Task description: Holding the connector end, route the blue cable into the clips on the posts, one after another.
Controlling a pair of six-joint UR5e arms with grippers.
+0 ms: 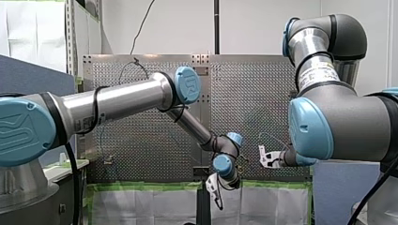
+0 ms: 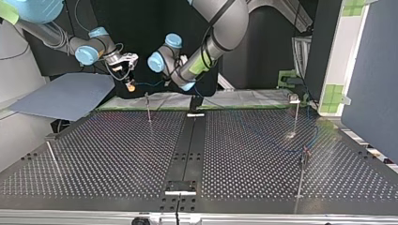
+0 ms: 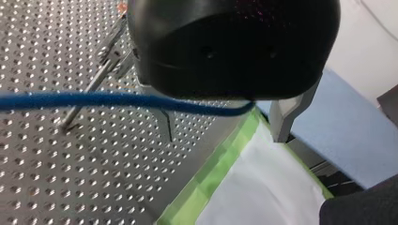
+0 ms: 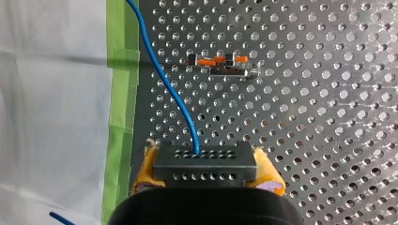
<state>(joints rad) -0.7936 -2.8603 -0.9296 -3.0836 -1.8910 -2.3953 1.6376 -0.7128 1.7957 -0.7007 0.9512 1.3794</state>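
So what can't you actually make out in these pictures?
Left wrist view: the black housing hides where the blue cable ends.
Top view: the clips on the posts are too small to show any cable in them.
Right wrist view: the cable leaves the connector and is cut off by the frame edge.

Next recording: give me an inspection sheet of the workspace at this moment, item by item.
Surface: perforated table with a dark centre strip.
Job's things: thin posts stand on the table; the clip ahead of my right gripper has orange parts and holds no cable.
Clutter: nothing seen.
Grippers: right gripper has its yellow pads shut on the connector; left gripper state unreadable.
Cables: blue cable leaves the connector, passes beside the clip and crosses under the left gripper.
Surroundings: green tape, white sheet, blue-grey panel.
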